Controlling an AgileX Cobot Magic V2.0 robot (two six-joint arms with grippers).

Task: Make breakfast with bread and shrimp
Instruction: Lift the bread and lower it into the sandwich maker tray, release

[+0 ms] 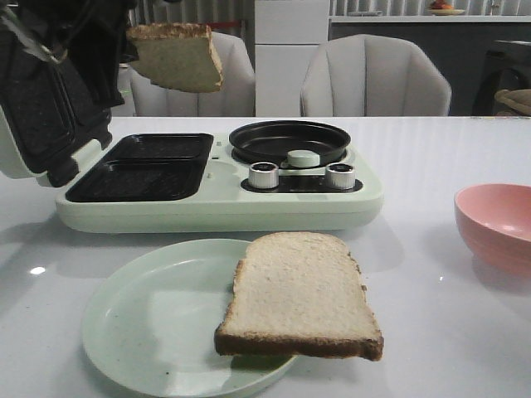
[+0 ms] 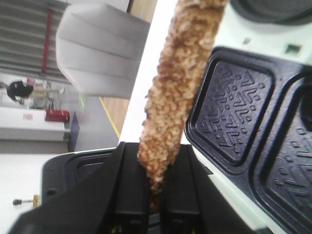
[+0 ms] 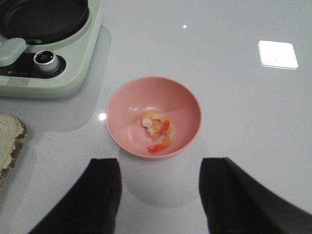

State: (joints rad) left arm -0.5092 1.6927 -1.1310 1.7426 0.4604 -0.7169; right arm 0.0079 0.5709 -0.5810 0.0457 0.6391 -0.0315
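While 2 shrimp [image 3: 157, 131] wait, 2 bread slices [image 1: 299, 294] visible.

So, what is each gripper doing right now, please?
Left gripper: closed on a bread slice, held up above the sandwich maker.
Right gripper: open, empty, above the pink bowl.

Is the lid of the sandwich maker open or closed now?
Open. The lid is tilted up at the left, and both dark grill plates lie bare.
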